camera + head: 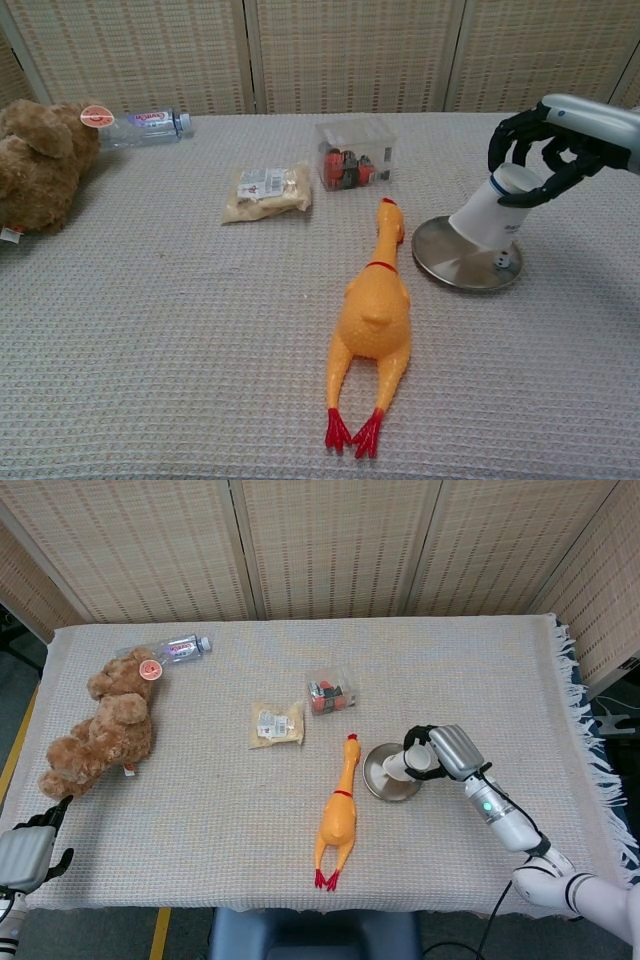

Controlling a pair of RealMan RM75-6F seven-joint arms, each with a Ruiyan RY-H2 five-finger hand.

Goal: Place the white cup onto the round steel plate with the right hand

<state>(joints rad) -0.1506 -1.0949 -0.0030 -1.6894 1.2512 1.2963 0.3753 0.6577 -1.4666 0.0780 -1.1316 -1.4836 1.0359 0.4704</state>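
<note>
On the bench, the cup rests tilted on the plate at 2 o'clock of the rubber chicken, with packet and box at 12 and teddy bear and bottle at 10.

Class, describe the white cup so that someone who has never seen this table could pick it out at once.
Start at the yellow rubber chicken lying mid-table. Beside its head lies the round steel plate. The white cup stands tilted on that plate with the right hand on its top: it is the bigger white thing there, and the only thing a hand touches.

Head cam high, downward; chest low, nearer.
</note>
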